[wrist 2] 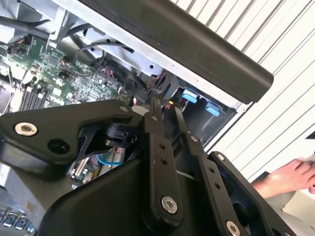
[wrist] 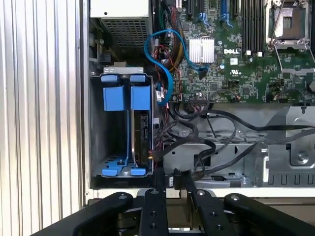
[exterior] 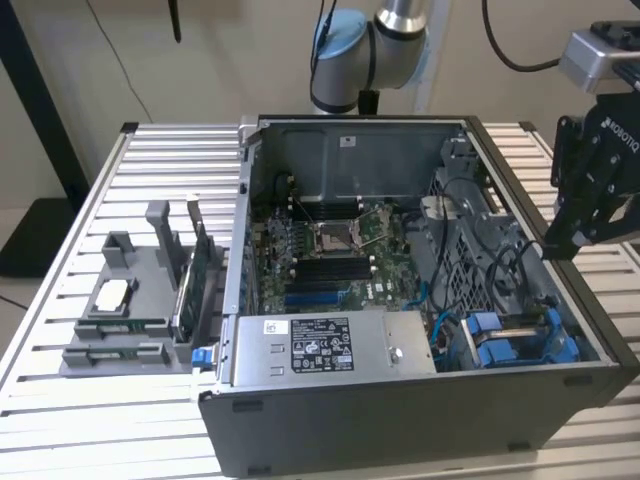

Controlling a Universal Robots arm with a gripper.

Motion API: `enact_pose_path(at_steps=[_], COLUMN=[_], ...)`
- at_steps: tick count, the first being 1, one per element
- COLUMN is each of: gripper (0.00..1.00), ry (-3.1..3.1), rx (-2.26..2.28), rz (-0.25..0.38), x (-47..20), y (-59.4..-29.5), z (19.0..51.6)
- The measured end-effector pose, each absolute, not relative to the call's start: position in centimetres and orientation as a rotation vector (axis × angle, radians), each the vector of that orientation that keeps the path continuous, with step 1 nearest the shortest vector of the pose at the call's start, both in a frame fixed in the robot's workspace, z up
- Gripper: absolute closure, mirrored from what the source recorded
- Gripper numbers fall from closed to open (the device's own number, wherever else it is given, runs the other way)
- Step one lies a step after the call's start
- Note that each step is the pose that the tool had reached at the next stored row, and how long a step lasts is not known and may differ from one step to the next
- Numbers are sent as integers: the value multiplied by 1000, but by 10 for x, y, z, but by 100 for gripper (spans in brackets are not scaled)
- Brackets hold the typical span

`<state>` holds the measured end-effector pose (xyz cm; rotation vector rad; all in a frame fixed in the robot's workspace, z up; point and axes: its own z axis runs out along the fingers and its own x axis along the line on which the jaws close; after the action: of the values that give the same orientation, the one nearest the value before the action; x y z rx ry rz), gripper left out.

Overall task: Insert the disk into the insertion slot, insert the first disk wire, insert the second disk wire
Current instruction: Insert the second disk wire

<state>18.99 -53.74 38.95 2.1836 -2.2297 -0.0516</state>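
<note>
While the gripper (exterior: 552, 248) hangs at the right edge of the exterior view, above the right wall of the open computer case (exterior: 400, 430), its fingers (wrist: 160, 183) are drawn close together. Only a slim gap shows between them, and nothing is seen held.

The drive cage (wrist: 109, 137) occupies the lower right corner of the case in the exterior view, to the exterior view's right of the power supply (exterior: 330, 345). In the first wrist view two blue-handled carriers sit in the cage. A dark body stands edge-on in one bay and is judged to be the disk (wrist: 143, 130), already seated in the insertion slot (exterior: 522, 333). Its label is turned out of sight, so this is not certain.

A bundle of black cables (wrist: 206, 142) runs just beside the cage. One loose end lies close to the disk's edge, and whether it is plugged in cannot be told.

Hazards, as judged from here:
- The fingertips are near the case rim and the cage's metal edge, so a straight descent may strike either one.
- The cables crowd the bay. A finger could snag one and drag its connector askew.
- With the fingers this close together, a slightly misaligned connector could bend or jam.
- A person's hand (wrist 2: 288, 177) rests near the case and could be caught by a sideways sweep of the arm.
</note>
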Motion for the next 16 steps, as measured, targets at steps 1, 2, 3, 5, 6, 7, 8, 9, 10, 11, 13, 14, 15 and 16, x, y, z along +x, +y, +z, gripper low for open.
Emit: enact_pose_path(at_steps=[1,2,3,5,6,7,8,9,10,11,13,14,15,16], gripper=[73,73,73,73,73,73,73,73,73,73,73,73,73,73], ry=[-2228,-2227,-2227,-2227,-2228,-2229,-2232,-2237,-2244,-2249,-2257,-2259,-2260,-2260], rx=[2181,2180,2180,2180,2180,2180,2183,2186,2191,2194,2197,2198,2198,2197], rz=[-57,-62,-66,-73,-77,-82,-90,-101,-114,-124,-141,-147,-153,-159], x=[190,190,190,190,190,190,190,190,190,190,190,190,190,190], y=[-537,-537,-537,-537,-537,-537,-537,-537,-537,-537,-538,-538,-539,-540], z=[389,388,388,387,387,386,386,386,386,385,385,385,384,384])
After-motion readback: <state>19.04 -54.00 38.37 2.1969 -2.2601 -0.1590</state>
